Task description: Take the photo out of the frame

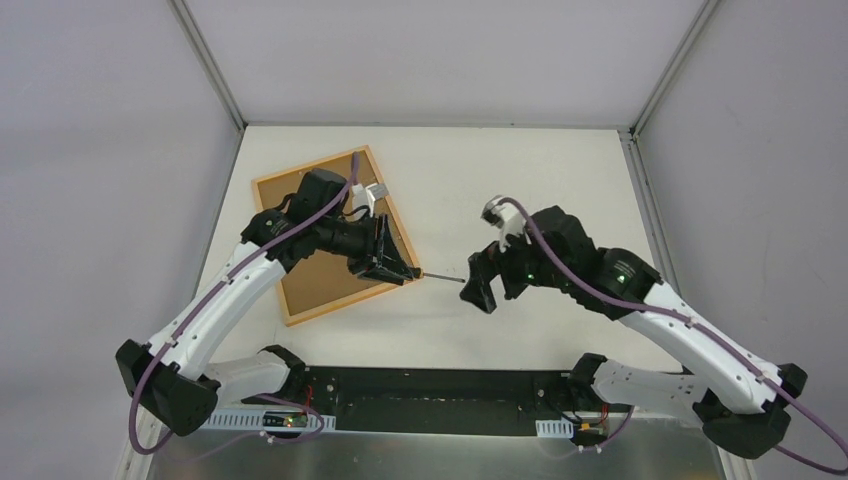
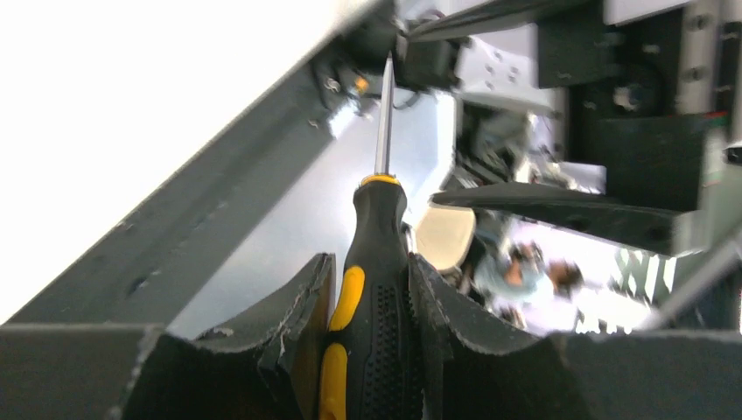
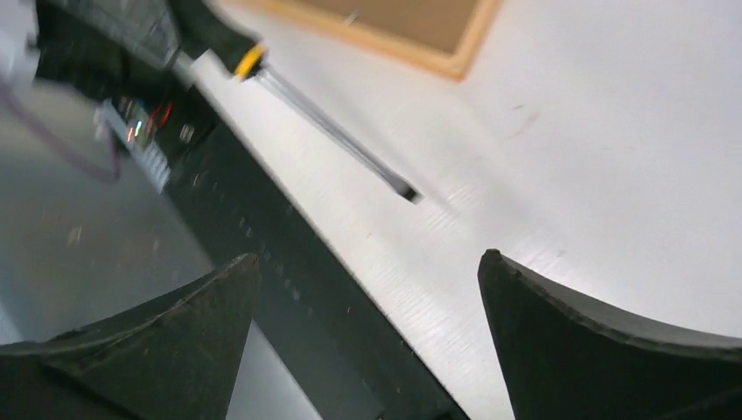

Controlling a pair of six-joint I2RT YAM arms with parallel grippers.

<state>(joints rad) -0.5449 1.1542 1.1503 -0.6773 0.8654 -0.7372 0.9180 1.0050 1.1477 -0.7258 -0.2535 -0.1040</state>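
Left claw (image 2: 370, 264) around screwdriver (image 2: 378, 219); over white table (image 1: 520, 170)

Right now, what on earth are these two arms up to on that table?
The left gripper is shut on a black-and-yellow screwdriver, its shaft pointing towards the right gripper, which is open and empty just off the tip. The frame lies back up on the table under the left arm, brown backing board in place. The photo is not visible.
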